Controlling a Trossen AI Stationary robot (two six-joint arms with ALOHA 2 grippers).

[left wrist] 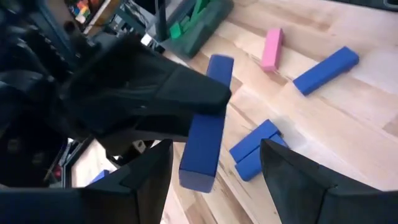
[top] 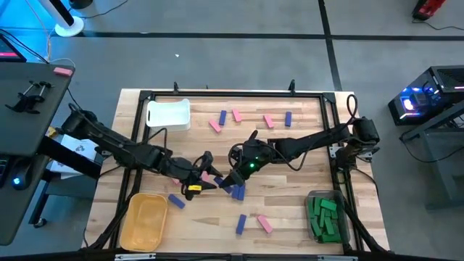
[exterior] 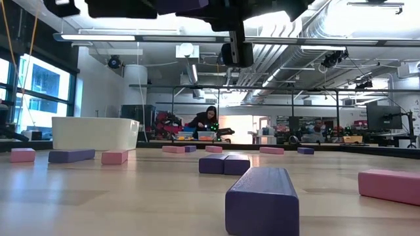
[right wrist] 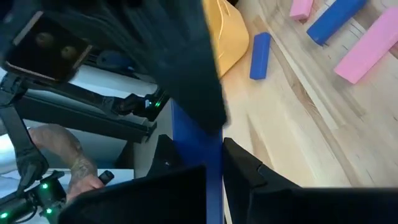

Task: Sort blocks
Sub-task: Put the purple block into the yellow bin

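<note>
From above, the wooden table (top: 292,166) holds a white bin (top: 168,114) behind the left gripper (top: 205,181), whose jaws gape empty. The right gripper (top: 230,180) pinches 1 blue block (left wrist: 205,134). Low down, a busy workshop shows behind. Left wrist: blue blocks (left wrist: 255,149) lie below.

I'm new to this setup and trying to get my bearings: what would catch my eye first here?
At mid-table the two arms meet: the right gripper is shut on a blue block, held up between the open fingers of the left gripper. Pink and blue blocks lie scattered on the wood, and the green blocks fill a clear bin at the near right corner.
</note>
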